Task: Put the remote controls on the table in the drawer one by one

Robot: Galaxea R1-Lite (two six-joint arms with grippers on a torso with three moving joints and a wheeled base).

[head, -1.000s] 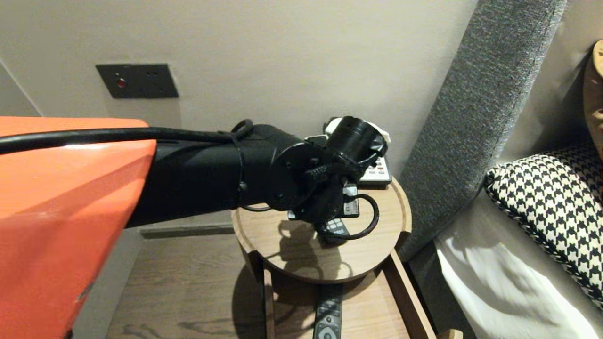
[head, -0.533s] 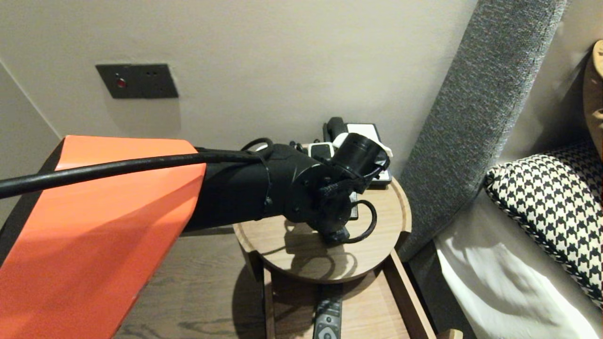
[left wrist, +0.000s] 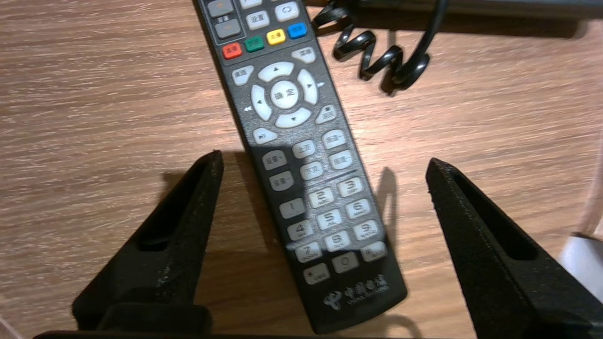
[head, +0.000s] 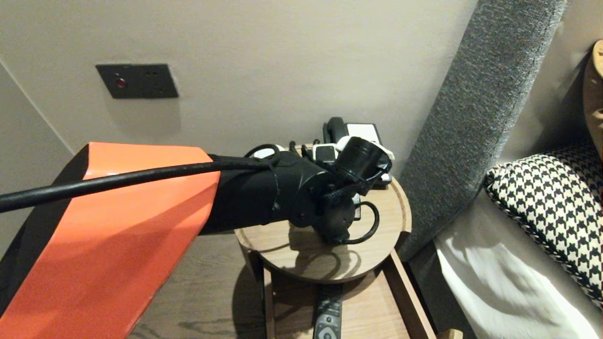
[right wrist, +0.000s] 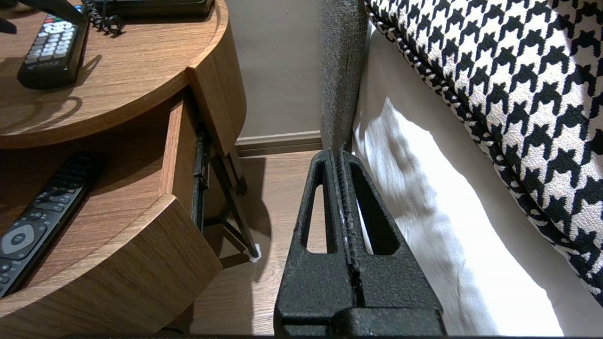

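A black remote (left wrist: pixel 306 155) with white number keys lies flat on the round wooden nightstand top (head: pixel 301 254). My left gripper (left wrist: pixel 324 157) hangs open just above it, one finger on each side of its lower half, neither touching. From the head camera the left wrist (head: pixel 330 207) covers that remote. The same remote (right wrist: pixel 52 47) shows on the tabletop in the right wrist view. My right gripper (right wrist: pixel 340 153) is shut on nothing, parked low between the nightstand and the bed.
A second dark remote (head: pixel 328 315) lies in the open drawer (right wrist: pixel 179 141) below the top. A telephone (head: pixel 358 134) stands at the back, its coiled cord (left wrist: pixel 377 56) near the first remote. A grey headboard (head: pixel 471 117) and houndstooth pillow (head: pixel 556 202) are on the right.
The left arm has reached further over the nightstand, its wrist shifting slightly away from the wall. The remote's end that showed below the wrist is now covered. The right arm has not moved.
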